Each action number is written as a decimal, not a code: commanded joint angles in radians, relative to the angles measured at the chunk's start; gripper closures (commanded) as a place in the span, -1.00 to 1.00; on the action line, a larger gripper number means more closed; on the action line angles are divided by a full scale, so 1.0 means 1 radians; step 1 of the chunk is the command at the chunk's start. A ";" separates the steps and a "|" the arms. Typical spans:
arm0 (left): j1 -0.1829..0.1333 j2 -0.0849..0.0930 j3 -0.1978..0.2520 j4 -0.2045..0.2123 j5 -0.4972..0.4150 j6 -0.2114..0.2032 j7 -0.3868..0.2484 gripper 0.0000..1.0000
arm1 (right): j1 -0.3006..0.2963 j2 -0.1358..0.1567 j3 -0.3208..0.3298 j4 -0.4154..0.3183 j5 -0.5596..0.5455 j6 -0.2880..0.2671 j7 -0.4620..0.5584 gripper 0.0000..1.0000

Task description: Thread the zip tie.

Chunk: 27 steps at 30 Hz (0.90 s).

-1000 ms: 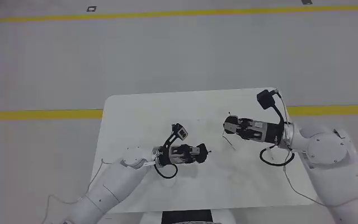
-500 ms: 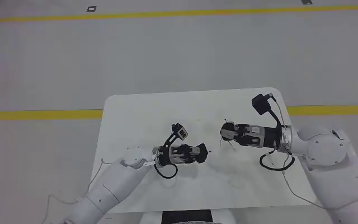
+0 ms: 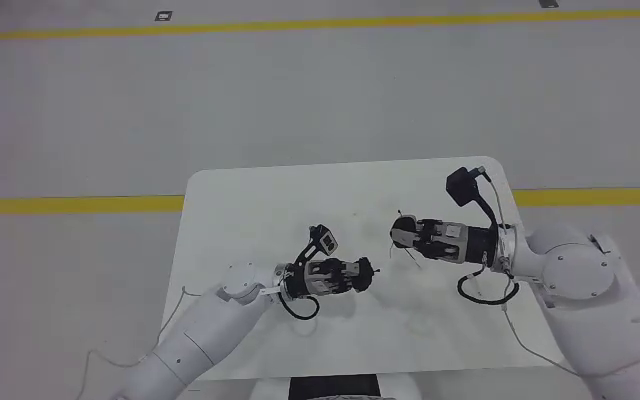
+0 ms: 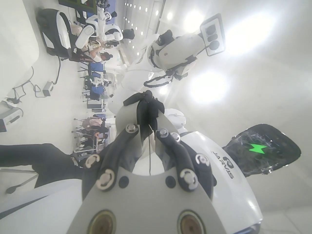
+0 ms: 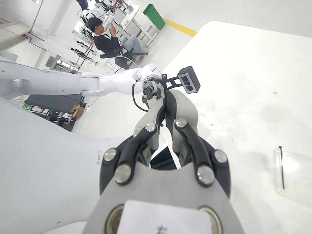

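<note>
Two hands meet over the middle of the table (image 3: 250,210), near each other but not touching. Left hand (image 3: 366,271) is closed on a thin dark strand (image 4: 149,152) that runs back from its fingertips toward the palm; whether that belongs to the tie I cannot tell. Right hand (image 3: 399,234) is clamped on the zip tie (image 5: 166,98), whose head (image 5: 163,76) pokes out sideways from the fingertips toward the far edge of the table.

Likely trouble: the head is small and the strap limp, so a slight misalignment would send a tip past the slot. A loose pinch could also let the tie twist or slip.

Top view gives the gap between the hands yet barely shows the tie. Right wrist view shows head and strap plainly, plus a spare tie (image 5: 282,169) lying on clear plastic (image 5: 292,174) on the table, well apart.
</note>
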 commanded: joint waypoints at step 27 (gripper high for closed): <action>0.006 -0.009 0.007 0.008 -0.071 0.059 0.019 1.00 | -0.021 0.011 -0.052 -0.031 -0.061 0.000 -0.092 1.00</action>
